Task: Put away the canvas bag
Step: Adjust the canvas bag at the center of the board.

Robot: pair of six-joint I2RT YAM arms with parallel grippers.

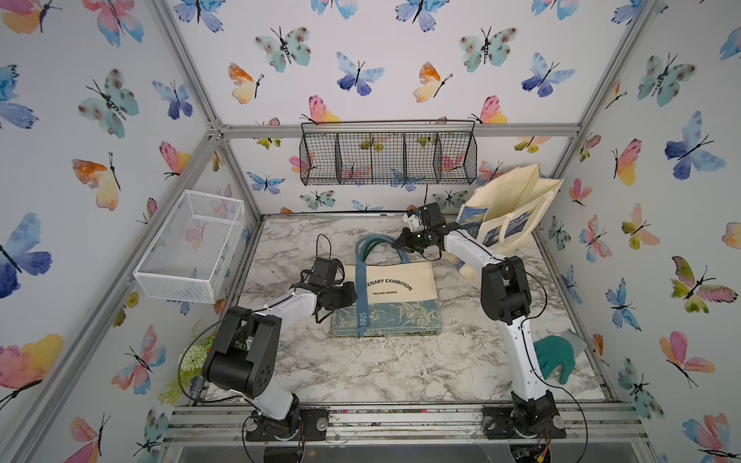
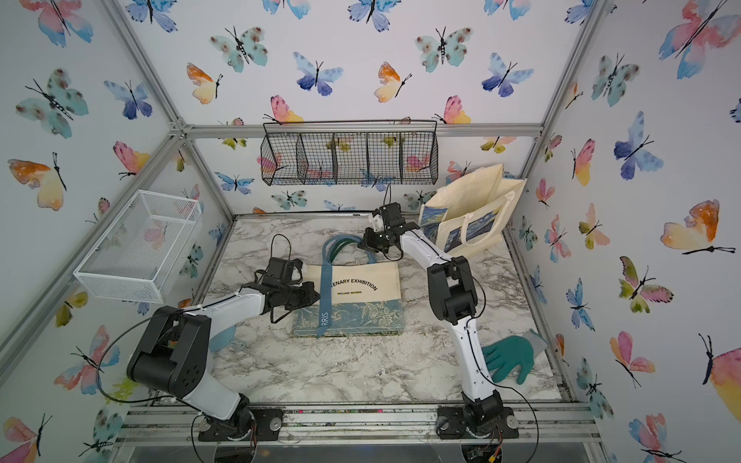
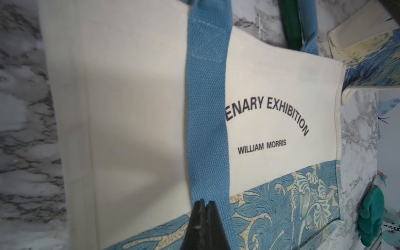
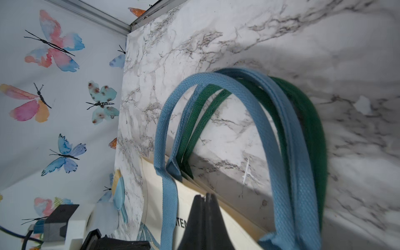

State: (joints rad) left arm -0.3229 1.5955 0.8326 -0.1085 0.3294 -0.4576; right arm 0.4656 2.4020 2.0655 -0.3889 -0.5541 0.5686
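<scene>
While the canvas bag [image 1: 395,296] lies flat on the marble table [image 1: 361,368] at the centre of both top views, printed face up and handles [image 4: 290,173] looped toward the upper edge of the frame, I reach over it with both arms. My left gripper [image 3: 205,202] has its jaws pressed together. In the left wrist view its tips hang over the blue strap [image 3: 207,121] running down the bag's face, about where the cream cloth meets the floral band; I cannot tell whether they touch the fabric. My right gripper [image 4: 205,195] is closed too, its tips over the bag's top hem between the two sides of the handle loop. A second tote [image 1: 509,208] stands at the upper right, a teal glove [image 1: 555,356] lies at the lower right, a white mesh basket [image 1: 188,248] hangs at the left, and a black wire basket [image 1: 387,156] hangs at the upper centre.
</scene>
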